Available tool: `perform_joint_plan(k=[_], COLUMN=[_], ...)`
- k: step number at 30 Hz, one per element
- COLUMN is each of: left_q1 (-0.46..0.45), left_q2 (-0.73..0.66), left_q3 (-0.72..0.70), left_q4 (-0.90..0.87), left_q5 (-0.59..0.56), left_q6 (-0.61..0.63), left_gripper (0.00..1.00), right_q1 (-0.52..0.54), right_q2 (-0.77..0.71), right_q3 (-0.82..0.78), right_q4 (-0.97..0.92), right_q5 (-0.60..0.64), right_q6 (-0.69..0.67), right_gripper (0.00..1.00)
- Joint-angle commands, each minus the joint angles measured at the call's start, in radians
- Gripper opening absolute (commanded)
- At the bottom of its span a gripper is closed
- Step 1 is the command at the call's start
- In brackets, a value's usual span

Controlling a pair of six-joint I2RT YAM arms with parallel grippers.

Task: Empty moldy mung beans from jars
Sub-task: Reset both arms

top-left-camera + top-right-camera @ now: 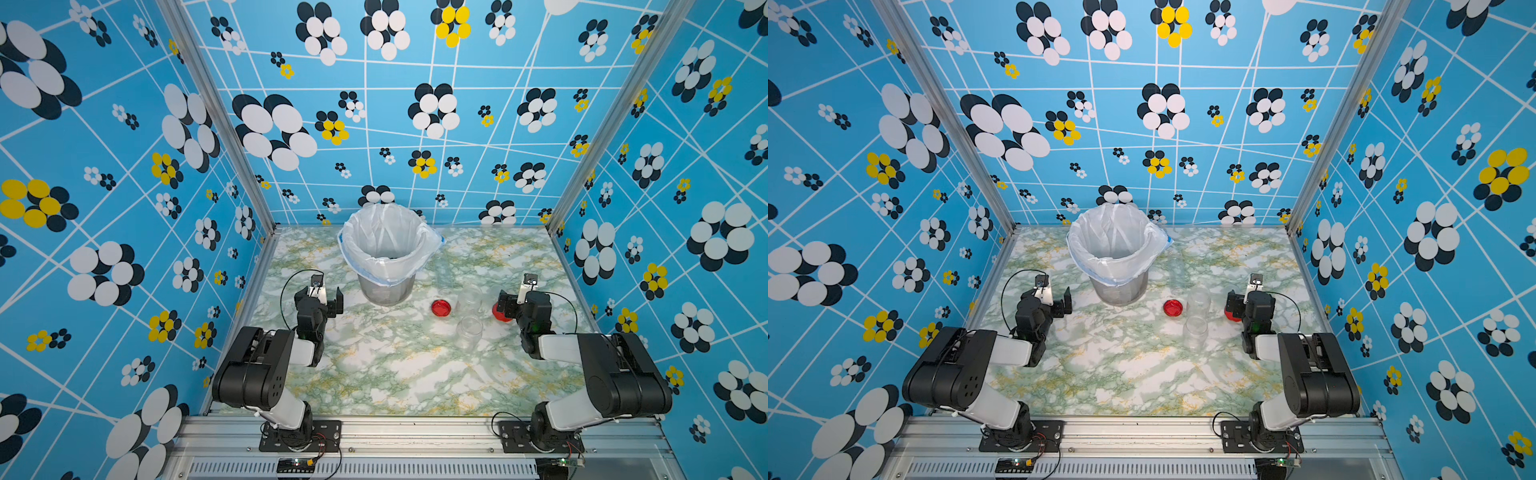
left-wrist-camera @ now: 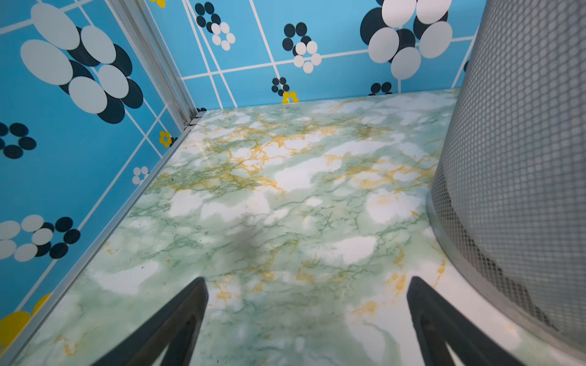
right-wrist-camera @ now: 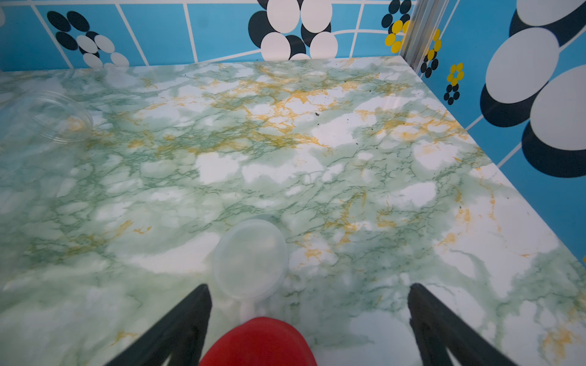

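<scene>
Two clear jars stand open and lidless on the marble table, one (image 1: 470, 300) behind the other (image 1: 469, 331); both top views show them. A third clear jar (image 3: 47, 117) lies faintly at the edge of the right wrist view. One red lid (image 1: 441, 308) rests left of the jars. A second red lid (image 3: 258, 342) lies on the table between the fingers of my open right gripper (image 3: 307, 286), with a whitish clear lid (image 3: 250, 260) just ahead of it. My left gripper (image 2: 307, 280) stands open over bare table beside the bucket. No mung beans show in the jars.
The mesh bucket (image 1: 386, 286) lined with a white bag (image 1: 357, 245) stands at the back centre, close to my left gripper (image 1: 319, 296). My right gripper (image 1: 519, 301) is right of the jars. Patterned blue walls enclose three sides.
</scene>
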Motion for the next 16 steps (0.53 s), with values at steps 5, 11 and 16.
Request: perform_joint_plan(k=[5, 11, 16], left_q1=[-0.018, -0.019, -0.010], left_q2=[0.003, 0.003, -0.003], left_q3=[-0.050, -0.024, -0.014], left_q4=[0.096, 0.040, 0.015], left_q5=[-0.035, -0.041, -0.041], left_q6=[0.006, 0.005, -0.008], left_gripper=[0.99, 0.99, 0.99], right_q1=[0.003, 0.003, 0.003], right_q2=[-0.012, -0.010, -0.010], right_q3=[0.019, 0.020, 0.019], right_q4=[0.019, 0.016, 0.017], right_q5=[-0.006, -0.006, -0.005], right_q6=[-0.008, -0.009, -0.008], right_gripper=[0.99, 0.99, 0.99])
